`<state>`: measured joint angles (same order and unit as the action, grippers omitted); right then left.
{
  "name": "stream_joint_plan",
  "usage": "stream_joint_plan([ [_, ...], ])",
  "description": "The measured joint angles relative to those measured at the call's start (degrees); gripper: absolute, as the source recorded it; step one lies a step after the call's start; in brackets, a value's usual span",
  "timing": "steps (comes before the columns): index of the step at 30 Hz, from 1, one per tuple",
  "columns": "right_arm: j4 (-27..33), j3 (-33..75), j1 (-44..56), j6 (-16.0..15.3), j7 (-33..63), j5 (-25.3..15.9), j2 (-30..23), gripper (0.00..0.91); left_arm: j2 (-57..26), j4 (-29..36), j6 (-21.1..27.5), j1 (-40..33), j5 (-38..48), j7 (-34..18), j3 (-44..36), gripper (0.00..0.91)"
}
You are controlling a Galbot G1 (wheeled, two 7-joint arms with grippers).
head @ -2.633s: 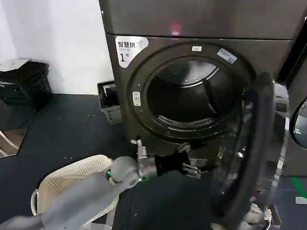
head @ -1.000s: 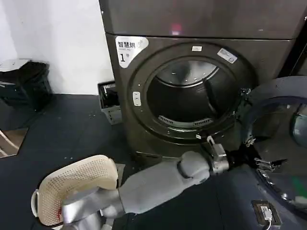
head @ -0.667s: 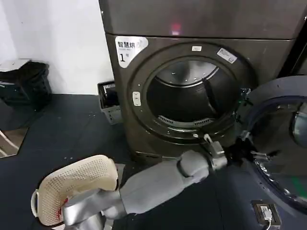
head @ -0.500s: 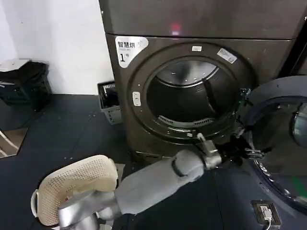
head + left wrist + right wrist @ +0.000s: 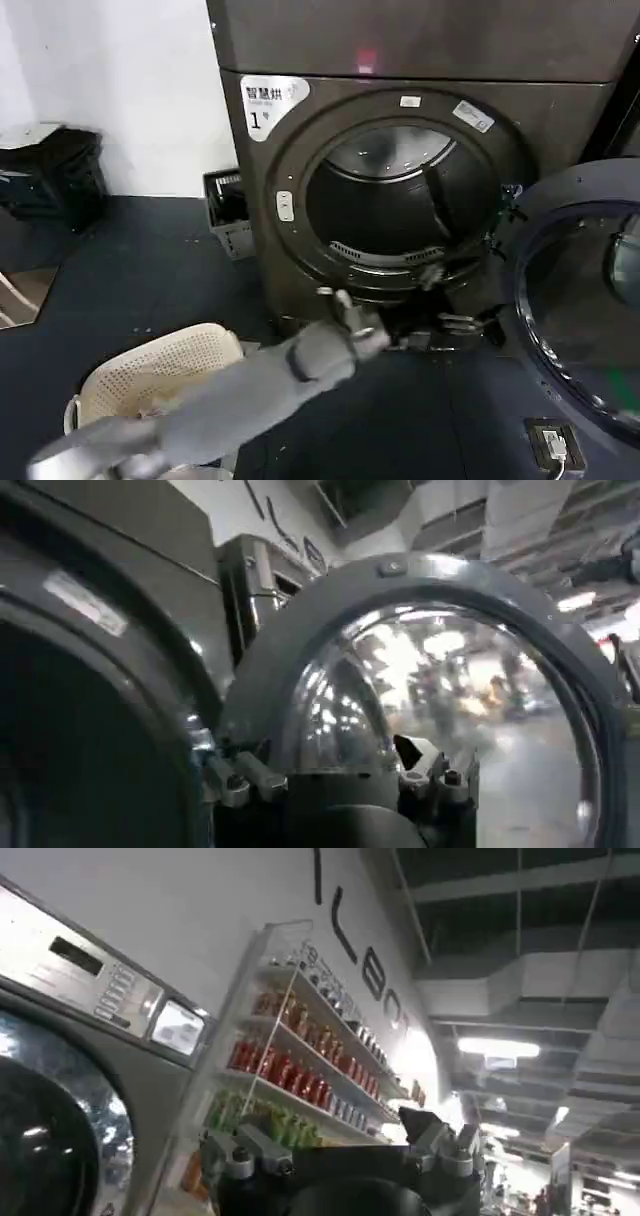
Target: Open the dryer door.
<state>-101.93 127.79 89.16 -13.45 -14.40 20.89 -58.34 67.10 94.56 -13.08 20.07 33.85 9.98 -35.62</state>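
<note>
The left arm reaches forward and low across the dryer (image 5: 400, 60), its left gripper (image 5: 462, 325) spread wide and empty below the drum opening. The dryer door (image 5: 575, 300) stands swung open at the right.

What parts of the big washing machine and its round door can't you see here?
- Dryer door: head view's right edge cuts off its far side.
- Dryer: top cut off by the upper edge; the drum's depths are too dark.
- Left gripper: motion blur hides its fingers.
- Sticker: small print unreadable.
</note>
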Motion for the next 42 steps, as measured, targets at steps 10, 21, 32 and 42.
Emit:
stream_joint_plan([
  [10,-1.26,0.02,-1.27,0.09,-0.23,-0.85,0.10,0.907,-19.18,10.16,5.38,4.04,0.08,2.92,5.74,0.907],
  [21,-2.72,-0.37,-3.21,0.01,-0.30,-4.31,1.12,0.907,-38.75,19.38,10.38,11.11,1.51,8.30,15.20,0.907],
  [32,-3.00,-1.30,-5.84,0.65,-0.97,-7.62,2.30,0.907,-56.43,22.40,16.63,21.60,-2.45,11.40,22.89,0.907],
  [42,-2.62,-1.48,-6.39,1.12,-1.38,-7.76,2.79,0.907,-66.76,19.07,18.03,24.47,-9.48,17.59,24.02,0.907],
])
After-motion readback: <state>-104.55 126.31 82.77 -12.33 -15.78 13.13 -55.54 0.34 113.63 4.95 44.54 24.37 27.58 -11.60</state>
